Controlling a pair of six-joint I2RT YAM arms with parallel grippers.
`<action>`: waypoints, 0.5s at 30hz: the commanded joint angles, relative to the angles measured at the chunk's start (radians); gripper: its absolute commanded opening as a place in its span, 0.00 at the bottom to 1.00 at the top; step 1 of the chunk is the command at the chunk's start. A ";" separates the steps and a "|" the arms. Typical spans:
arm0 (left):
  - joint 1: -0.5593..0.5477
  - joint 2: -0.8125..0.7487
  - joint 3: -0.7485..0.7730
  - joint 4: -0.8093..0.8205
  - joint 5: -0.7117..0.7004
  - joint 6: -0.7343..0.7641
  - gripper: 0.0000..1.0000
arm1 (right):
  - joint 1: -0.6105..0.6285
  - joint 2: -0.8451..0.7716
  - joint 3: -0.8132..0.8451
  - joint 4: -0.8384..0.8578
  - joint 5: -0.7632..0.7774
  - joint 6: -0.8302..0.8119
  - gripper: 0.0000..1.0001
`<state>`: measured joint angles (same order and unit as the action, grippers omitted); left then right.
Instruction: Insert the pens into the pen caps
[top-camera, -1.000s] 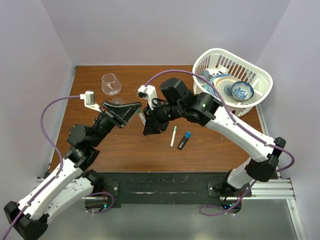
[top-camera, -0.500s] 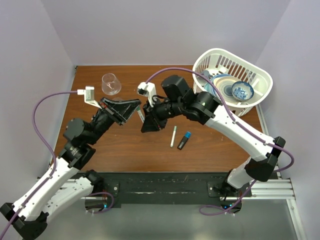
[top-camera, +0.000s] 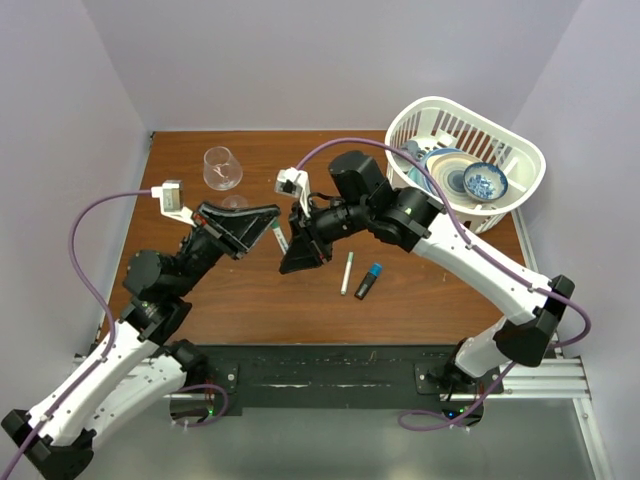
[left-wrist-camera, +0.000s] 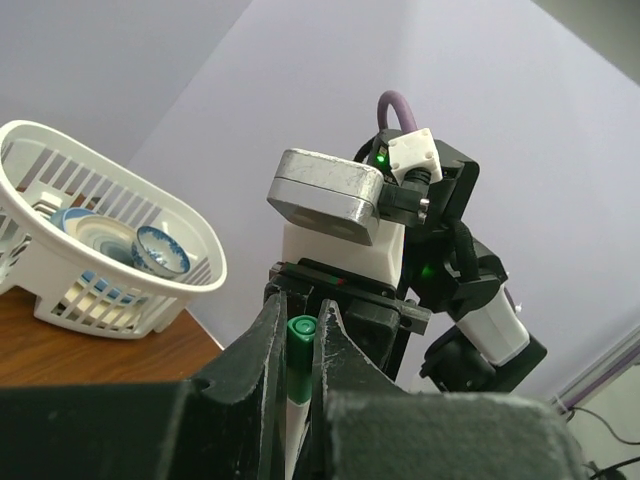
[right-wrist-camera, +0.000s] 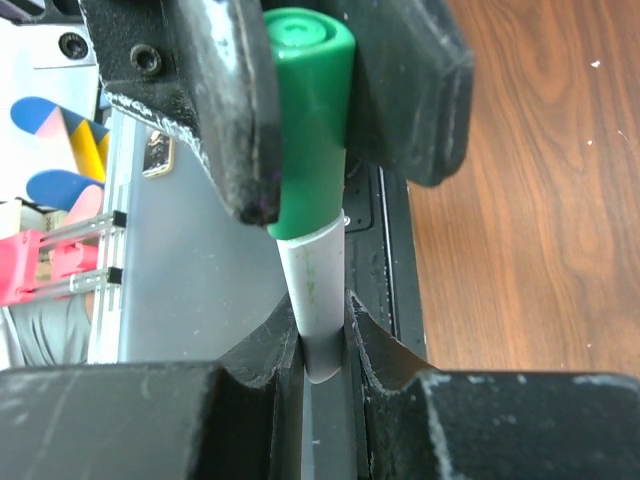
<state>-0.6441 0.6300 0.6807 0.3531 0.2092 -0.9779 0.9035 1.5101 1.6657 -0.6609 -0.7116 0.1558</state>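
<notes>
The left gripper clamps the cap between its tips and the right gripper pinches the pen at its own, so an off-axis push could jam the joint or slide the pen through the fingers.

A glass stands far left, a basket far right; the worktop is open near, left of the loose pen.

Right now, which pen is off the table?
The green-capped white pen, held by left gripper and right gripper; the other white pen and black marker lie on the table.
</notes>
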 joint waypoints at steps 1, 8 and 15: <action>-0.103 0.027 -0.001 -0.425 0.633 0.002 0.00 | -0.129 -0.057 0.141 0.571 0.215 -0.002 0.00; -0.103 -0.018 0.002 -0.493 0.681 0.088 0.00 | -0.127 -0.068 0.143 0.547 0.203 -0.025 0.00; -0.103 -0.044 -0.072 -0.266 0.734 -0.084 0.00 | -0.086 -0.085 0.056 0.647 0.149 0.033 0.00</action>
<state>-0.6441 0.5945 0.7097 0.3252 0.3126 -0.8852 0.8963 1.4937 1.6653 -0.6628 -0.7956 0.0982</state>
